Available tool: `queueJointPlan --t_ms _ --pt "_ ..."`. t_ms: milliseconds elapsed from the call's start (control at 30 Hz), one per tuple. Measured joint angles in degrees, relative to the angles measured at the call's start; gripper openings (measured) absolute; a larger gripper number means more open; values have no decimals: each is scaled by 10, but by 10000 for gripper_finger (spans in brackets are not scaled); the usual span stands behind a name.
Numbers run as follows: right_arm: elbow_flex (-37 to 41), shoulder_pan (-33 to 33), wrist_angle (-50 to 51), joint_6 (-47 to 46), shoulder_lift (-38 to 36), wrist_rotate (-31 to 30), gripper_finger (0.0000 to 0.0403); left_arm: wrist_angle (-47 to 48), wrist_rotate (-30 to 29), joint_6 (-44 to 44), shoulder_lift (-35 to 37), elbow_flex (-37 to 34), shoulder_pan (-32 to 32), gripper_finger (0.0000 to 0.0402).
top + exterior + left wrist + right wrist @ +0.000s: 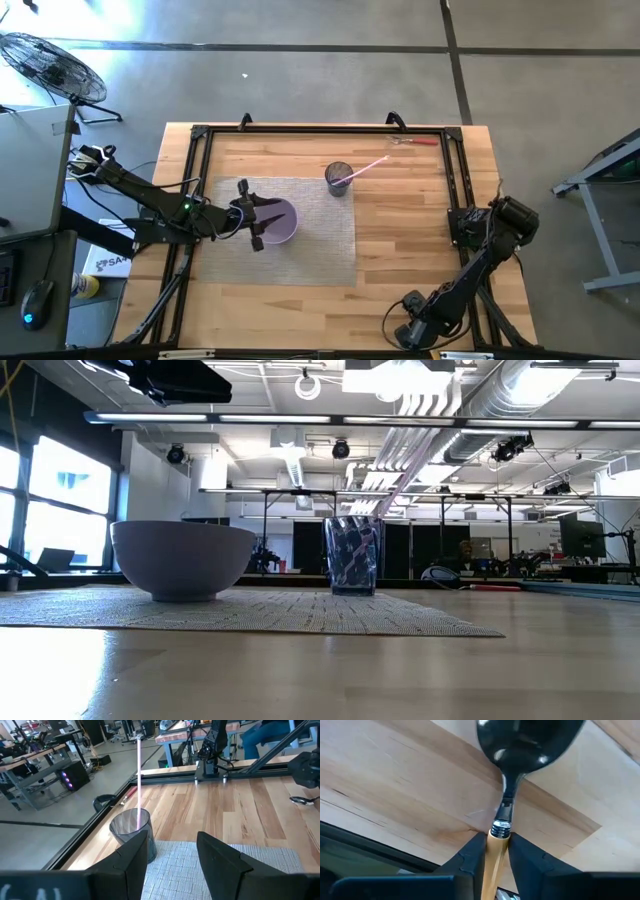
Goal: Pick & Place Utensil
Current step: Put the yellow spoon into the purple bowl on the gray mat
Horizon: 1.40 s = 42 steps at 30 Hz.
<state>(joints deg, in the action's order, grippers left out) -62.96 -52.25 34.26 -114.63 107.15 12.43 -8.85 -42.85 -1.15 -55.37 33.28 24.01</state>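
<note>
Right gripper (492,852) at lower right, clamped on spoon (520,750) handle. Left gripper (172,852) at centre left, fingers spread above purple bowl (279,222).

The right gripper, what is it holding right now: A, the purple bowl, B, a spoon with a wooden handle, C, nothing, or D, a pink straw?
B: in the right wrist view the right gripper is clamped on the spoon by its wooden handle.
</note>
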Motion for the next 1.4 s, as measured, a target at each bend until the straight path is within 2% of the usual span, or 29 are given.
queueJointPlan --t_ms 200,533,867,1100,1400 --pt "-1 1 8 2 0 -19 52 0 0 0 0 0 0 166" --pt "-1 7 8 33 0 -30 54 0 0 0 0 0 0 166" --pt "-8 50 13 100 1 -65 58 0 0 0 0 0 0 166" --pt "-67 96 52 188 5 -201 59 0 0 0 0 0 0 166" --pt "-92 179 15 380 4 -267 59 0 0 0 0 0 0 166"
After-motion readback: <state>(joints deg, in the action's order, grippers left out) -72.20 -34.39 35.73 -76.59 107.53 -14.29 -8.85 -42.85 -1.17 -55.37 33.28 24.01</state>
